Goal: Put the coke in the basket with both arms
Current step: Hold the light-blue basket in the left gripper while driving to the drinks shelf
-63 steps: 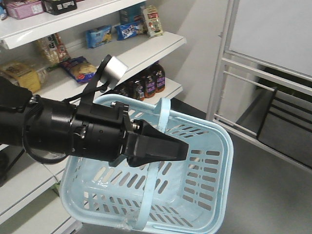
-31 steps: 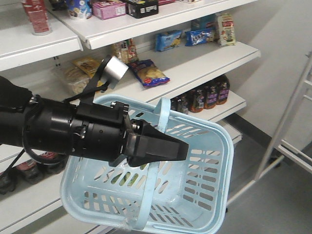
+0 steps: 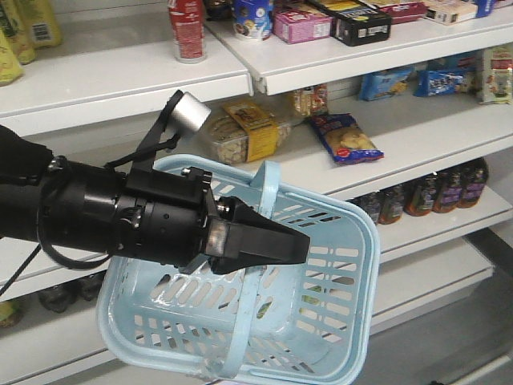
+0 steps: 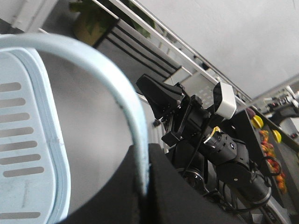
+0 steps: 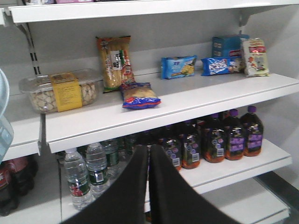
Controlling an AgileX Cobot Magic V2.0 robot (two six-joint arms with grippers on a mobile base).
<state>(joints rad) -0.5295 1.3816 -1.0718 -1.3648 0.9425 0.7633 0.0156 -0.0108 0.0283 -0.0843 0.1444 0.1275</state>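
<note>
Our left gripper [image 3: 298, 245] is clenched on one thin handle [image 3: 270, 180] of the basket [image 3: 373, 277], which hangs tilted in front of the shelves with nothing visible inside, while the right gripper [image 5: 148, 150] has its fingers pressed together on nothing. The coke [image 3: 186, 32] stands upright on the upper shelf [image 3: 120, 76], well above the basket, so we judge the step in hand is the turn to face that shelf. To reach well after that, we spread those right fingers first, come in level at the bottle's middle and stay clear of the blue-and-white tub [image 3: 252, 18] nearby, while the left arm levels the basket for the drop.
</note>
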